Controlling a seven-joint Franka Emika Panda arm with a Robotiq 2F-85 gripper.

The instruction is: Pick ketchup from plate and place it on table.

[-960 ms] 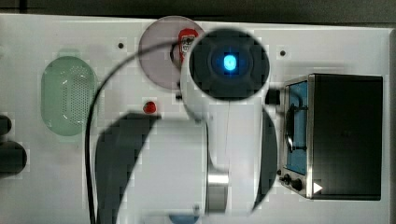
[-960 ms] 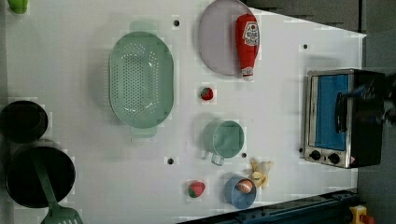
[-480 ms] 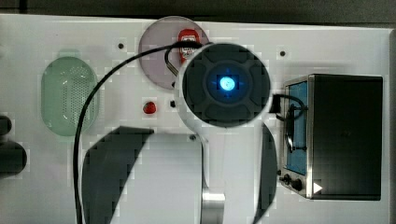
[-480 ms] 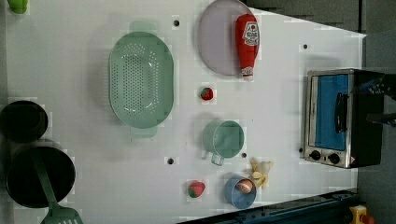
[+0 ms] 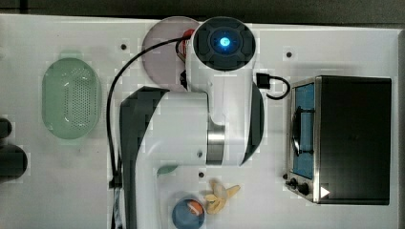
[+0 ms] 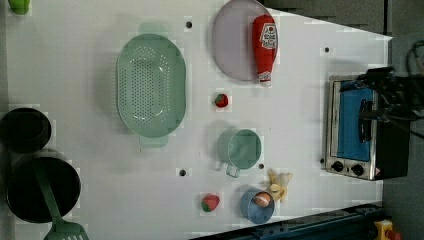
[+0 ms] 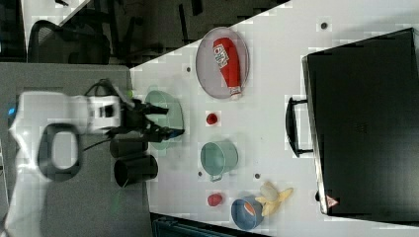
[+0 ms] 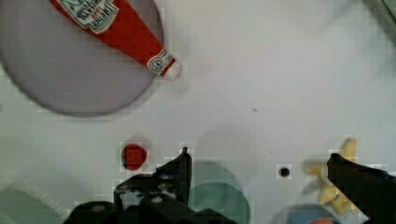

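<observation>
Hand point(image 8: 257, 163) spread wide above bare table point(image 8: 280, 93), ketchup point(image 8: 122, 28) overhanging plate point(image 8: 56, 79) rim

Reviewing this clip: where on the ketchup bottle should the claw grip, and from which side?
Probably from above, across the wide red body of the ketchup bottle. It lies flat on the plate, cap past the rim; the neck tapers. The claw is open.

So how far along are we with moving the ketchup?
Nothing is done: the ketchup lies on the plate, cap end over the rim. In hand: the claw hangs open and empty above the table. Left: reach, grasp, lift, set it on the table.
</observation>
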